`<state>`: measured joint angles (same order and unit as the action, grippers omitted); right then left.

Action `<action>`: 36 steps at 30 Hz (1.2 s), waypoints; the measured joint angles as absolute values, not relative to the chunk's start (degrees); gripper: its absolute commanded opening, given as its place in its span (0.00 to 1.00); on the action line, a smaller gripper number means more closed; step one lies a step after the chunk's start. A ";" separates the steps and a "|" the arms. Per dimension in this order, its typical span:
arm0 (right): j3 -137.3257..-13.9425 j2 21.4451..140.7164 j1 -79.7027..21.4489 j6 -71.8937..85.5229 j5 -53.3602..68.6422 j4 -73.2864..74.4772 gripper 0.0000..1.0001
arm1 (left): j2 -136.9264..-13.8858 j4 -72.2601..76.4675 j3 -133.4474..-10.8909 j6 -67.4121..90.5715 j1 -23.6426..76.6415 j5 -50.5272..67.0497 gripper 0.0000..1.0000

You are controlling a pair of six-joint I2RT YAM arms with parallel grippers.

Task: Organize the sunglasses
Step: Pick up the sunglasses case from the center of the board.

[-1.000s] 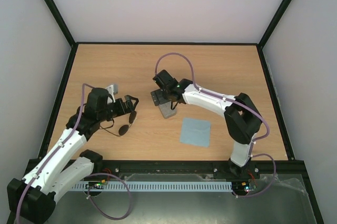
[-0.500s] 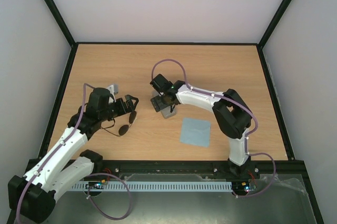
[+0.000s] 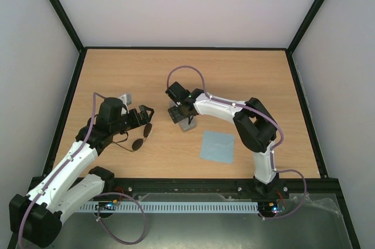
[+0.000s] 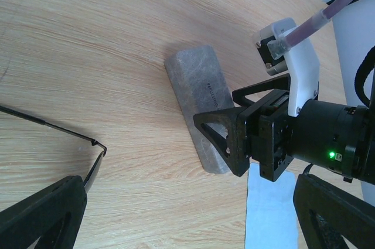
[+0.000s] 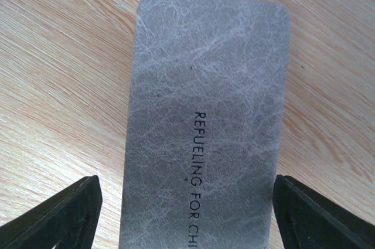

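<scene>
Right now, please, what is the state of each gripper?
Left gripper: open, holding nothing.
Right gripper: open, fingers on either side of the grey case, not clamped on it.

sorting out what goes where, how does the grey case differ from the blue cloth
The case is grey, thick and oblong, with printed lettering; the cloth is light blue, flat, square and plain. The right gripper straddles the case with its jaws open; the cloth lies apart with no gripper over it. Both rest on the wooden table.
</scene>
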<state>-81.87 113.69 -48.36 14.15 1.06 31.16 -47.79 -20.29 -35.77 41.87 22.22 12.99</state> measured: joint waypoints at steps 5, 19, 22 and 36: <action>-82.04 113.97 -48.36 14.13 1.02 31.18 0.79 | -47.77 -20.10 -35.55 41.91 22.22 12.99 0.99; -82.56 114.91 -48.36 14.15 -0.36 31.38 0.79 | -47.77 -20.05 -35.55 42.09 22.22 13.04 1.00; -82.56 115.74 -48.34 14.17 -0.36 31.46 0.79 | -47.77 -20.05 -35.55 42.11 22.22 13.06 1.00; -82.59 116.90 -48.34 14.85 -0.36 31.92 0.86 | -47.77 -20.05 -35.53 42.28 22.22 13.06 0.99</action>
